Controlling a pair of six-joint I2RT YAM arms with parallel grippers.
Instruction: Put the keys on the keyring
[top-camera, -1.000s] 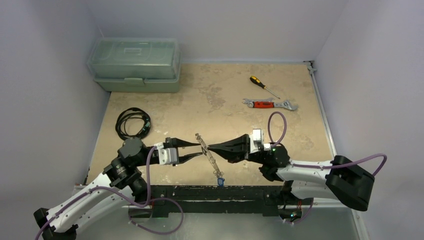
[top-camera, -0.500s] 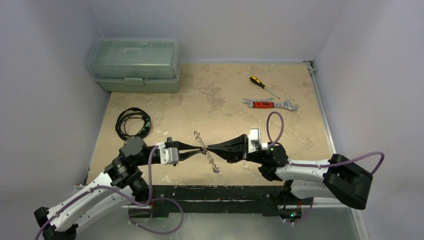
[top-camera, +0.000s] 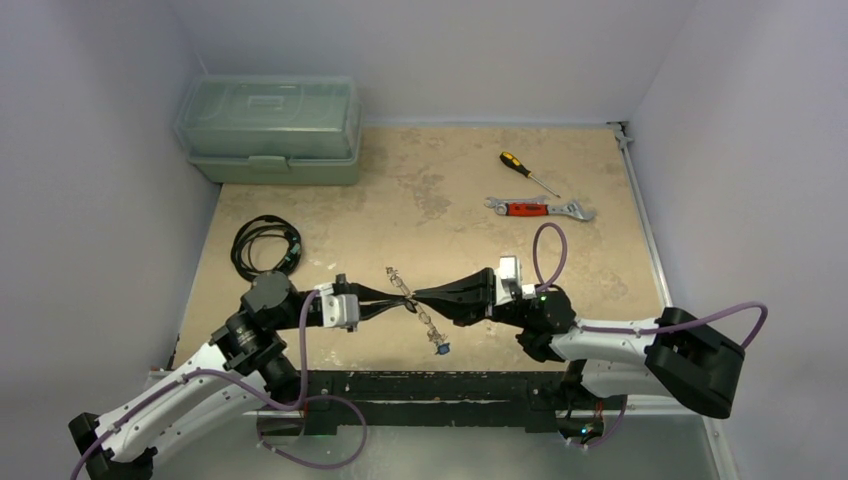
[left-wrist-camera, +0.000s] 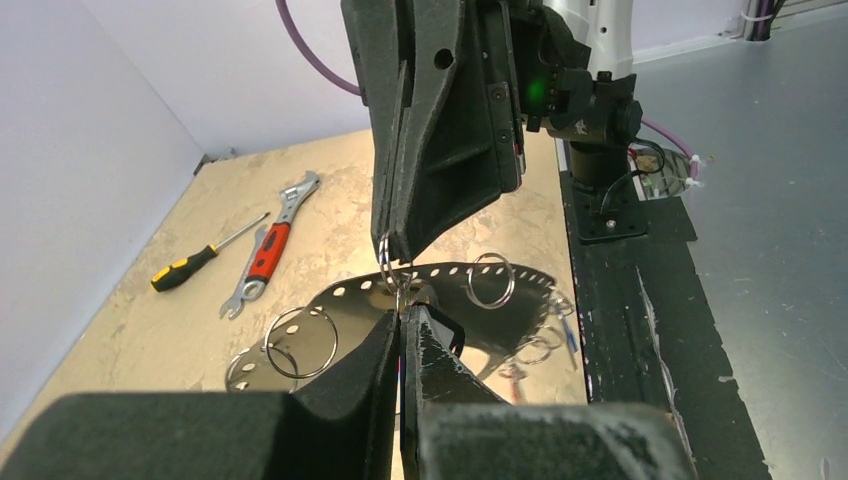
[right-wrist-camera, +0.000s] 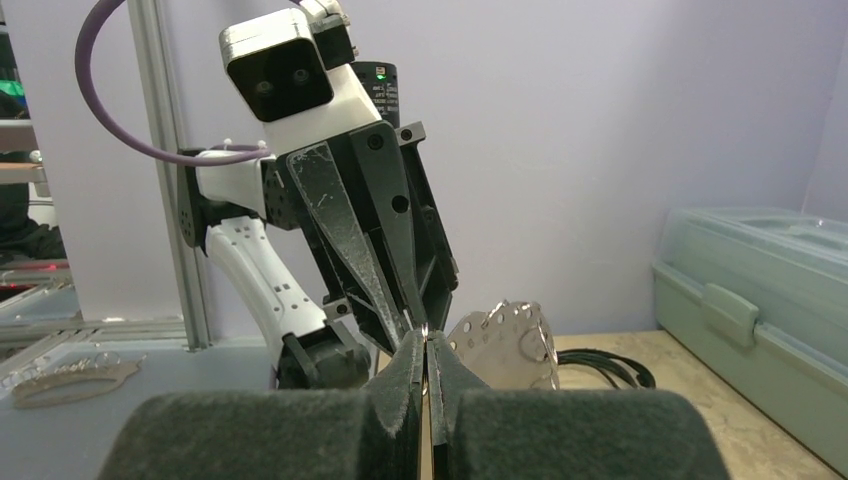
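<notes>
Keyring shifted slightly, pinched between left tool and right tool

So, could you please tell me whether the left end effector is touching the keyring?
Touching. In the left wrist view, the left end effector pinches the keyring between shut fingers.

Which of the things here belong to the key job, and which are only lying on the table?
For the job: keyring; blue-tagged key at its near end.
Just lying about: screwdriver, red-handled wrench, coiled black cable, green toolbox.
</notes>
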